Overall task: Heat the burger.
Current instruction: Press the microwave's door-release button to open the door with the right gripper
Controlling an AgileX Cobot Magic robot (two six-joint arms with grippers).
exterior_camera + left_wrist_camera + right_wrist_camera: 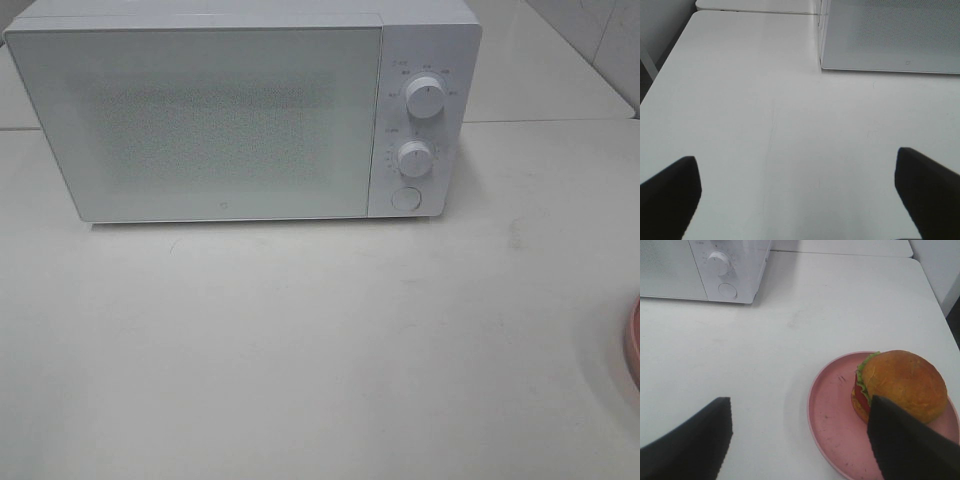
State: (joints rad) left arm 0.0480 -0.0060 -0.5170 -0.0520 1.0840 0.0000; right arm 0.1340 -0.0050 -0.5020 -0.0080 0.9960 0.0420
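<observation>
The burger [900, 382], with a golden-brown bun, green lettuce and red tomato, sits on a shallow pink plate [832, 415] on the white table. My right gripper [800, 440] hangs open above the table, one fingertip [905, 440] overlapping the burger's near side, nothing between the fingers. My left gripper [797, 192] is open over bare table, empty. A white microwave [230, 110] stands at the back with its door shut. In the exterior high view only the plate's rim [633, 345] shows at the right edge; the burger and both grippers are out of that view.
The microwave's panel has two dials [425, 97] [413, 157] and a round button [405, 198]. In the left wrist view the microwave's door [890, 35] lies ahead, and the table edge [667, 65] runs along one side.
</observation>
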